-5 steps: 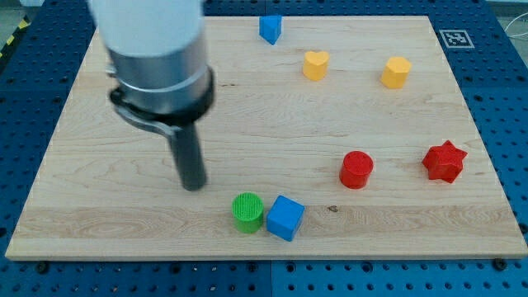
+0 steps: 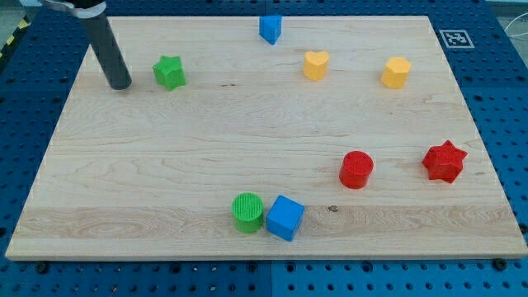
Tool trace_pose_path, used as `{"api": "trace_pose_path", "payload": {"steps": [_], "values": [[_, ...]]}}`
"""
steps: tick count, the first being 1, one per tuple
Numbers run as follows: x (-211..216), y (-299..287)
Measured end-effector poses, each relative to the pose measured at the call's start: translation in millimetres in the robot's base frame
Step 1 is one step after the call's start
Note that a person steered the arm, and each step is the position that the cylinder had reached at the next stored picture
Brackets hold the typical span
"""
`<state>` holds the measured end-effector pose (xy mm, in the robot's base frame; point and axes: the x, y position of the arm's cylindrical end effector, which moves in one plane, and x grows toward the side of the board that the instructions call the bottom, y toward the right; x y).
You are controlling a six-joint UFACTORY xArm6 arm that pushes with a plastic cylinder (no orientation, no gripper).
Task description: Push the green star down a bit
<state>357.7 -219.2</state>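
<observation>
Our tool is a plain dark rod with nothing to open or close and nothing held; my tip (image 2: 120,85) rests on the bench (image 2: 165,165) near the view's top left corner. The green star (image 2: 169,73) lies just beside my tip, toward the view's right and slightly higher, with a narrow strip of bare wood between them, so they are apart; it is a small bright green block with blunt points, lying flat, its top face lighter than its sides.

Farther to the right of my tip, along the view's top, we see a blue block (image 2: 270,28), whose shape we cannot make out, then a yellow heart (image 2: 315,64) and a yellow block (image 2: 396,73) of rounded, many-sided form. Well below and right of my tip sit a green cylinder (image 2: 247,212) and a blue cube (image 2: 285,218), touching; beyond them, a red cylinder (image 2: 356,169) and a red star (image 2: 444,161).
</observation>
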Motion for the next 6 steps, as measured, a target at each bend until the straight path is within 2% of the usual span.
{"api": "trace_pose_path", "payload": {"steps": [4, 5, 6], "values": [[-40, 43], [-35, 86], [-11, 129]]}}
